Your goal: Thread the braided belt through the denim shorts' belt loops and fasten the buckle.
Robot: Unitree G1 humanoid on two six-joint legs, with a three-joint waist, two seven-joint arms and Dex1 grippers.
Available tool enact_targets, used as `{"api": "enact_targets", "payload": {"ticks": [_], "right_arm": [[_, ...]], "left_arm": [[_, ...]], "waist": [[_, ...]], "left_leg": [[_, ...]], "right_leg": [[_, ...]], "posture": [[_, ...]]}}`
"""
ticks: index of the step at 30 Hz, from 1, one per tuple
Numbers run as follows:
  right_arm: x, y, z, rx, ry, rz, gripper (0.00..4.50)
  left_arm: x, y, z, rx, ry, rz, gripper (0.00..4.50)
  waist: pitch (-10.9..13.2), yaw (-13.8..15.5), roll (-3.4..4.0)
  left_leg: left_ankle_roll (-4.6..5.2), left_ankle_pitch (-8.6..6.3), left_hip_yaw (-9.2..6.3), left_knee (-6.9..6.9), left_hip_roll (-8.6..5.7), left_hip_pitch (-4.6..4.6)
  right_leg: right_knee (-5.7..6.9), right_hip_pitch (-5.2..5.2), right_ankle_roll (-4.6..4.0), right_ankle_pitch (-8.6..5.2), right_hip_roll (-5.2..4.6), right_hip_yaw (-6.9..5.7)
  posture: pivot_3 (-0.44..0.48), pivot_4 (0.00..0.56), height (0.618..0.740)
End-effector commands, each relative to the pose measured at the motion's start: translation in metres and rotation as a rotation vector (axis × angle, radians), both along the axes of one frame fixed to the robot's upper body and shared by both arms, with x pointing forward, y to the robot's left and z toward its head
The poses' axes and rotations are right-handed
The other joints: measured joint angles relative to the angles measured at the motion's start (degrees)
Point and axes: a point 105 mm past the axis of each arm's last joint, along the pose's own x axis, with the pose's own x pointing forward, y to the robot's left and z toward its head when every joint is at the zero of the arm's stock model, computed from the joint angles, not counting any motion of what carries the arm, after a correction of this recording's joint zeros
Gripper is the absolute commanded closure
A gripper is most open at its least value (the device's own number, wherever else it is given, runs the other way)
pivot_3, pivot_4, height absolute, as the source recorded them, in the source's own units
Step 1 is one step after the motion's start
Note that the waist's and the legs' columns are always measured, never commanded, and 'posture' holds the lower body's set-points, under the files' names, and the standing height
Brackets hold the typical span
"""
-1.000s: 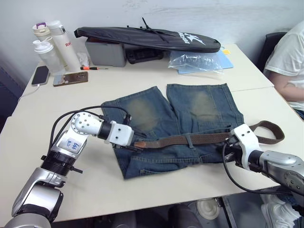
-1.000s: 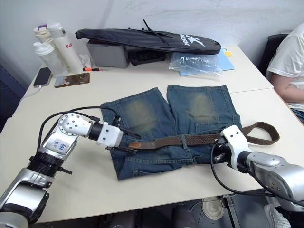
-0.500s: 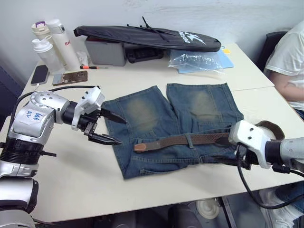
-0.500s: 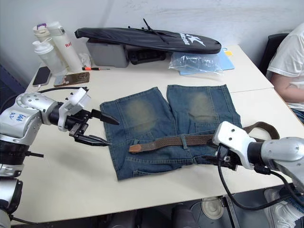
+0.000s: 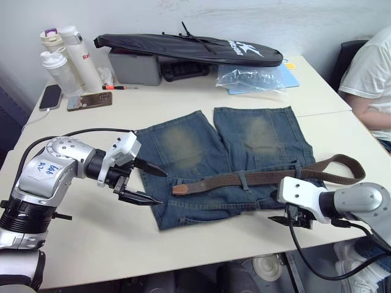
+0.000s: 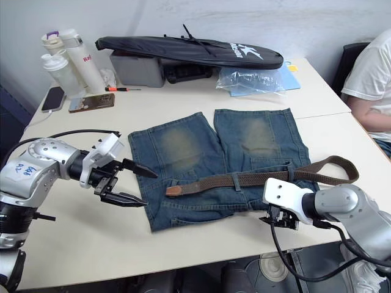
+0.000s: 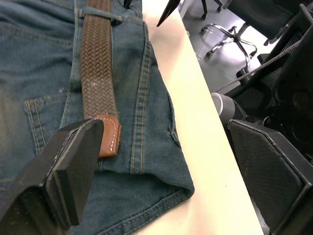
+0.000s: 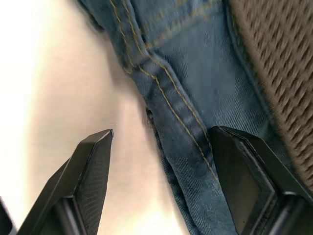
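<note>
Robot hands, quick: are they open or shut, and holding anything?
Left end effector: open, holding nothing, beside the braided belt tip.
Right end effector: open, empty, at the denim shorts edge.

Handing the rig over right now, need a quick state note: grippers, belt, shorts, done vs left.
Left gripper: jaws open, empty, just off the shorts' left edge, pointing at the belt's leather tip.
Right gripper: jaws open, empty, at the table's front edge by the shorts' waistband corner.
Denim shorts: flat on the table, waistband toward the robot.
Braided belt: lies along the waistband, passes under one belt loop near the middle; its right end curls off the shorts onto the table.
Done: at least that loop threaded.
Left: remaining loops, then fastening. Buckle can't be made out.
</note>
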Motion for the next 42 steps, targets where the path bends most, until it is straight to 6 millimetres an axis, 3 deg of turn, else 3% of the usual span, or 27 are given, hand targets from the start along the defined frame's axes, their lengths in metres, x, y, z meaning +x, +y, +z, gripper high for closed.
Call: {"api": "enact_targets", "payload": {"ticks": [1, 2, 6, 9, 12, 15, 17, 24, 28, 32, 38, 39, 42], "right_arm": [[0.004, -0.003, 0.005, -0.030, -0.039, 0.007, 2.29], [0.004, -0.005, 0.007, -0.038, -0.043, 0.010, 2.87], [0.005, -0.033, 0.013, -0.121, -0.059, -0.023, 4.41], [0.007, -0.055, 0.017, -0.166, -0.081, -0.052, 4.41], [0.007, -0.058, 0.018, -0.168, -0.086, -0.050, 4.41], [0.012, -0.089, 0.022, -0.211, -0.108, -0.119, 4.41], [0.014, -0.099, 0.025, -0.229, -0.125, -0.136, 4.41], [0.023, -0.108, 0.039, -0.229, -0.215, -0.153, 4.41], [0.021, -0.091, 0.048, -0.088, -0.221, -0.175, 4.41], [0.014, -0.086, 0.047, -0.047, -0.179, -0.190, 3.19], [-0.008, -0.092, 0.079, -0.012, -0.119, -0.247, 0.30], [-0.008, -0.092, 0.086, -0.006, -0.133, -0.257, 0.06], [-0.008, -0.078, 0.099, 0.119, -0.160, -0.284, 0.06]], "left_arm": [[-0.002, -0.003, 0.007, -0.012, -0.050, -0.016, 0.00], [-0.002, -0.004, 0.006, -0.013, -0.049, -0.017, 0.00], [-0.001, -0.007, 0.007, -0.030, -0.051, -0.016, 0.00], [0.000, -0.009, 0.005, -0.034, -0.056, -0.014, 0.00], [0.000, -0.009, 0.005, -0.034, -0.057, -0.013, 0.00], [0.002, -0.018, 0.003, -0.057, -0.065, -0.019, 0.00], [0.003, -0.021, 0.003, -0.069, -0.067, -0.019, 0.00], [0.011, -0.027, -0.003, -0.061, -0.100, 0.007, 0.00], [0.012, -0.028, -0.005, -0.063, -0.098, 0.003, 0.00], [0.013, -0.029, -0.006, -0.063, -0.098, 0.001, 0.00], [0.011, -0.027, -0.005, -0.073, -0.083, -0.002, 0.00], [0.011, -0.026, -0.005, -0.072, -0.082, -0.001, 0.00], [0.011, -0.026, -0.005, -0.074, -0.081, -0.001, 0.00]], "waist": [[0.0, 0.1, 0.01], [0.0, 0.1, 0.01], [0.0, 0.3, 0.01], [0.0, 0.4, 0.00], [0.0, 0.3, -0.01], [0.0, 0.1, -0.01], [0.1, 0.4, 0.02], [0.1, 0.2, 0.00], [0.1, 0.2, 0.00], [0.1, 0.2, -0.01], [0.1, 0.2, -0.01], [0.1, 0.2, -0.01], [0.2, 0.1, -0.10]], "left_leg": [[0.00, 0.00, 0.01, 0.00, -0.01, 0.01], [0.00, 0.00, 0.02, 0.00, -0.02, 0.03], [0.00, -0.01, 0.02, 0.01, -0.04, 0.03], [0.00, -0.01, 0.11, 0.06, -0.11, 0.03], [0.00, -0.01, 0.15, 0.10, -0.12, 0.03], [0.00, -0.01, 0.15, 0.10, -0.11, 0.05], [0.00, -0.01, 0.17, 0.09, -0.10, 0.07], [-0.03, 0.00, 0.31, 0.18, -0.13, 0.08], [-0.08, 0.03, 0.32, 0.19, -0.10, 0.09], [-0.09, 0.03, 0.31, 0.20, -0.08, 0.10], [-0.08, 0.02, 0.30, 0.18, -0.10, 0.10], [-0.08, 0.02, 0.30, 0.18, -0.10, 0.12], [-0.08, 0.02, 0.30, 0.18, -0.07, 0.21]], "right_leg": [[0.00, 0.00, 0.00, 0.00, 0.00, 0.02], [0.01, 0.00, 0.00, 0.00, 0.00, 0.05], [0.05, 0.01, 0.00, 0.00, 0.00, 0.06], [0.04, 0.07, 0.00, 0.00, -0.03, 0.07], [0.03, 0.09, 0.00, 0.00, -0.04, 0.10], [0.04, 0.08, 0.01, 0.00, -0.03, 0.17], [0.09, 0.04, 0.01, 0.00, 0.00, 0.21], [0.23, 0.00, 0.02, 0.01, 0.02, 0.38], [0.27, -0.02, 0.02, 0.01, 0.07, 0.42], [0.28, 0.00, 0.02, 0.01, 0.09, 0.43], [0.26, 0.03, 0.03, 0.01, 0.09, 0.46], [0.26, 0.05, 0.03, 0.02, 0.10, 0.48], [0.26, 0.12, 0.03, 0.02, 0.14, 0.49]], "posture": [[0.000, 0.150, 0.645], [0.000, 0.150, 0.645], [0.000, 0.150, 0.645], [0.000, 0.150, 0.645], [0.000, 0.150, 0.645], [0.000, 0.150, 0.645], [0.000, 0.150, 0.645], [0.000, 0.150, 0.645], [0.000, 0.150, 0.645], [0.000, 0.150, 0.645], [0.000, 0.150, 0.645], [0.000, 0.150, 0.645], [0.000, 0.150, 0.645]]}}
